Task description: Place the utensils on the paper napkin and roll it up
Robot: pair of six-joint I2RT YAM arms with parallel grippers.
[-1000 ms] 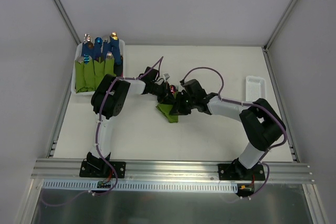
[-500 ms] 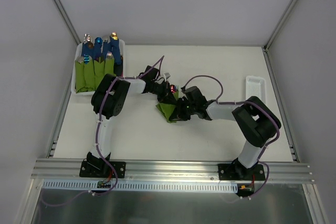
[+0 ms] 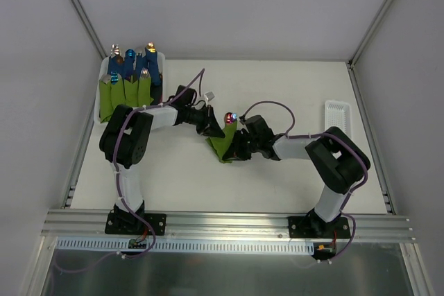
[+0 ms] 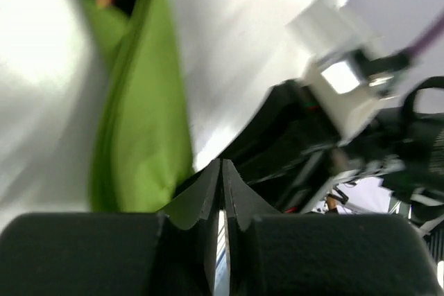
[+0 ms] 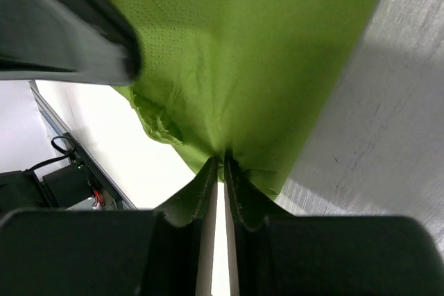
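Note:
The olive-green paper napkin (image 3: 223,142) lies mid-table as a narrow rolled bundle, with the shiny reddish ends of the utensils (image 3: 230,116) sticking out of its far end. My right gripper (image 3: 238,149) is shut on the napkin (image 5: 243,67), pinching its edge at the fingertips (image 5: 223,159). My left gripper (image 3: 216,128) is shut and empty, just left of the bundle's far end. In the left wrist view the napkin (image 4: 139,129) shows blurred, left of my shut fingers (image 4: 222,171), with the right arm dark behind them.
A white tray (image 3: 101,95) at the far left holds several green-wrapped bundles with blue-wrapped ones behind them. A small white tray (image 3: 336,117) sits at the right edge. Grey walls stand on three sides of the table.
My left gripper has pulled back to the left off the bundle, baring the reddish utensil ends. The napkin bundle now stands more upright. My right gripper keeps its hold and has shifted slightly.

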